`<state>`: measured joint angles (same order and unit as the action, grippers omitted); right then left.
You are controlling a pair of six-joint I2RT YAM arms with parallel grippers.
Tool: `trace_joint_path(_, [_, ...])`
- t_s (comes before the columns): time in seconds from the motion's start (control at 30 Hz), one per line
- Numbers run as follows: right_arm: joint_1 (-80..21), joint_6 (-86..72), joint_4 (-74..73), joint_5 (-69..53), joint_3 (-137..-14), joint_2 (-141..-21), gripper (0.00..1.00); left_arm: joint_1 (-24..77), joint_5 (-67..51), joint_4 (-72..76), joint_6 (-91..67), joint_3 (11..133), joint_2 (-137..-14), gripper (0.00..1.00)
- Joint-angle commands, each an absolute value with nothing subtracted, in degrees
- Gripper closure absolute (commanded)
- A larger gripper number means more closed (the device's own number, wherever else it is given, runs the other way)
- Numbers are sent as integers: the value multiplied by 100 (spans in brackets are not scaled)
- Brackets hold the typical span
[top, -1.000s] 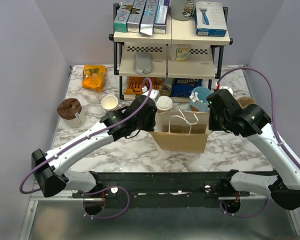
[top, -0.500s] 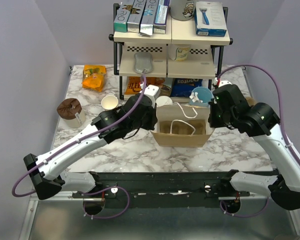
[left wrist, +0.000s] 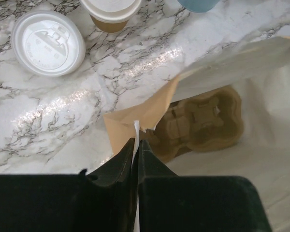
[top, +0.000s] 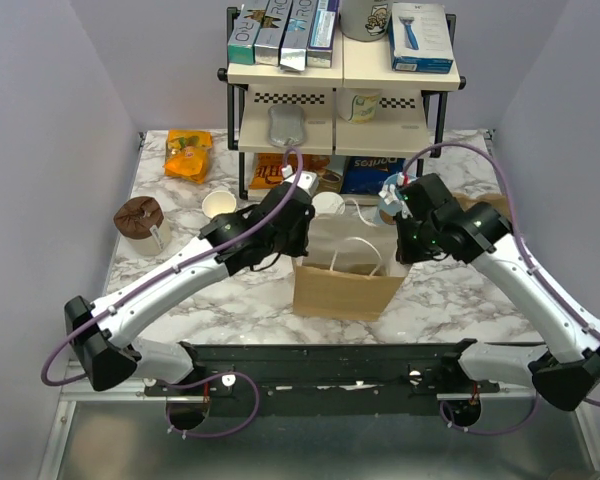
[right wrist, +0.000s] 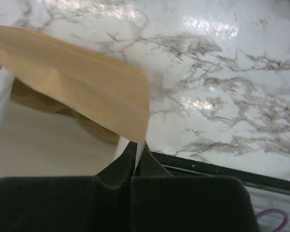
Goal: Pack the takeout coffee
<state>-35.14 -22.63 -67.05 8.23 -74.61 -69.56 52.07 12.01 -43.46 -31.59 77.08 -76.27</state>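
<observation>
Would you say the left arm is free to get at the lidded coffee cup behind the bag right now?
Probably not yet. The left claw is pinched shut on the rim of the paper bag, so it is occupied. The path looks free: the takeout coffee stands just beyond, with only marble tabletop between.

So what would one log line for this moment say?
left tool: shut on bag edge | right tool: shut on bag edge | bag: held open, cup tray inside | coffee: on table behind bag, not packed

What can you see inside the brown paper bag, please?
A moulded cardboard cup carrier lies at the bottom of the bag, no cup showing. The bag's wall hides part of it.
</observation>
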Motion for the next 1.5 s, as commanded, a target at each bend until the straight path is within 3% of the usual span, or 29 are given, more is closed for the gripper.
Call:
trace_joint_path(0.0, [-3507, -1899, -6382, 203, -8356, -6364, 99, 5212, 1056, -4036, -3217, 7805, -6831, 86])
trace_joint_path(0.17, [-3507, -1890, -6390, -141, -8421, -6117, 99, 5212, 817, -3788, -3331, 7568, -6521, 86])
trace_joint_path(0.43, [-3472, -1987, -6188, 448, -7040, -6740, 99, 4940, 844, -3779, -3542, 7075, -7311, 88])
trace_joint_path(0.8, [-3463, -1723, -6196, 35, -8710, -6179, 99, 4860, 281, -3296, -3305, 7550, -6583, 85])
trace_joint_path(1.1, [-3402, -1934, -6030, 264, -7261, -6407, 99, 4773, 414, -3436, -3507, 6978, -7057, 84])
trace_joint_path(1.3, [-3366, -1609, -6065, 318, -7802, -6619, 99, 4764, 334, -3516, -3314, 7488, -7269, 86])
trace_joint_path(1.47, [-3358, -1056, -5346, -158, -7534, -5785, 99, 4772, 27, -2762, -3191, 6901, -6454, 83])
